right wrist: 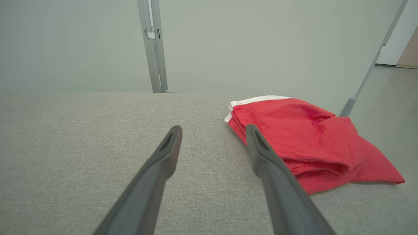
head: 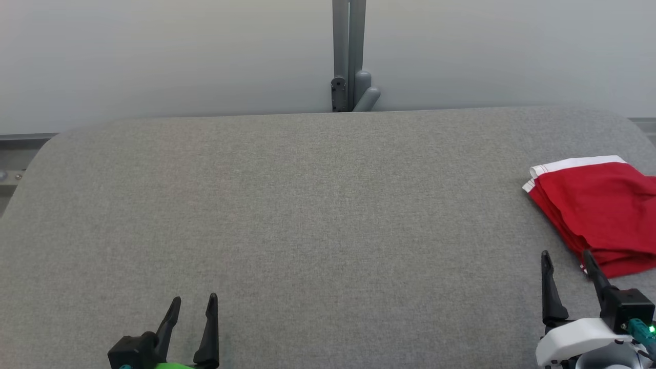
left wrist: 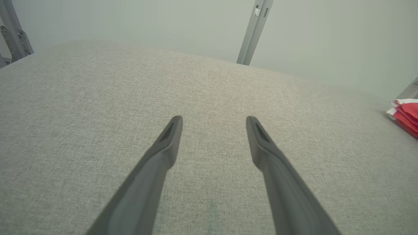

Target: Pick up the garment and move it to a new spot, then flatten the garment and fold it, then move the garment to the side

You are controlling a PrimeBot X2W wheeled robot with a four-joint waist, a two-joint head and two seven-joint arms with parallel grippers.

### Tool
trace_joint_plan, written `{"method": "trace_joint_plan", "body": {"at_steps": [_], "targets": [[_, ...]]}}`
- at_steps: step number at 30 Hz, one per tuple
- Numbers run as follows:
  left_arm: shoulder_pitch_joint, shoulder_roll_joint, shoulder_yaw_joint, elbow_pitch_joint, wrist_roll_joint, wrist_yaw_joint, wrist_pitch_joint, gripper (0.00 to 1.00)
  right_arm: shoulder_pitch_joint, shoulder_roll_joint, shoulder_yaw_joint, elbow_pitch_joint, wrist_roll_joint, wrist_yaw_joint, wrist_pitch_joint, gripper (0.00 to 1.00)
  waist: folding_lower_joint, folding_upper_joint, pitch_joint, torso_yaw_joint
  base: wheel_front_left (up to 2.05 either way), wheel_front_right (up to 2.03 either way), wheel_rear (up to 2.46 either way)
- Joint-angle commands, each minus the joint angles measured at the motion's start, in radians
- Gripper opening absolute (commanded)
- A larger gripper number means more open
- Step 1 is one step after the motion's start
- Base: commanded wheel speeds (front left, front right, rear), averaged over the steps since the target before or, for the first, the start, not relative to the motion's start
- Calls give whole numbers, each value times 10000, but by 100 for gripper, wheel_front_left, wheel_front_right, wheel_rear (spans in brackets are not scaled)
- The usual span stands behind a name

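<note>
Head view: red folded garment (head: 599,215) lies near-to-far on grey fabric desk (head: 307,205), white band (head: 579,165) farthest; right wrist view reveals stacked layers. Left gripper (head: 195,298), right gripper (head: 566,254): jaws wide.

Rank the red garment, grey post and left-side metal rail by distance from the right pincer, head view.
1. Red garment, just right of the right pincer.
2. Grey post, centre back.
3. Metal rail, far back left.

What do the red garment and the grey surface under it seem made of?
Red garment: soft matte cloth, possibly cotton; it lies in limp creased folds, white band at one edge. Grey surface: matte fabric covering with a fine heathered weave; what lies beneath cannot be told.
</note>
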Motion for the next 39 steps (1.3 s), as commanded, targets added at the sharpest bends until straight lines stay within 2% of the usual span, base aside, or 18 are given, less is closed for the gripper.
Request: {"method": "trace_joint_plan", "body": {"at_steps": [1,19,20,25,39], "targets": [[-96,46,31,46,8,-16,7,100,-18,-56,-25,-7,60,-8,-45,100,0,49,-19,642,0,0,0],[-123,52,-12,61,92,-36,7,100,57,-41,263,-126,-548,-5,-45,100,0,49,-103,650,0,0,0],[-36,4,-19,104,54,-10,2,0,12,-2,270,-105,-541,0,0,0,0,0,-104,652,0,0,0],[150,-42,-65,376,-8,-8,23,0,100,91,248,266,-473,2,80,0,0,0,-105,650,0,0,0],[-265,-77,429,149,-2543,-11,792,0,-281,64,338,311,2839,1,809,0,0,6,-62,520,0,0,0]]}}
